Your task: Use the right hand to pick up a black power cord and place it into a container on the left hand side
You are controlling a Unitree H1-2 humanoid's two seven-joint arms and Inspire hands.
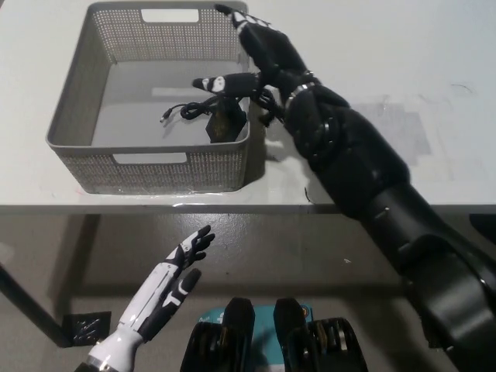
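The black power cord (222,122) lies inside the grey mesh basket (85,85) on the left of the table. Its block rests against the basket's right wall and its thin cable (184,111) curls toward the middle of the floor. A loop of cable shows at the right rim, under my wrist. My black right hand (260,53) hovers over that right rim, open, fingers spread and holding nothing. The thumb points left just above the block. My white left hand (174,283) rests open below the table's front edge at lower left.
The white table's (364,46) front edge runs across the middle of the picture. A grey patch (403,128) marks the tabletop to the right of my arm. Beneath the edge lies grey floor.
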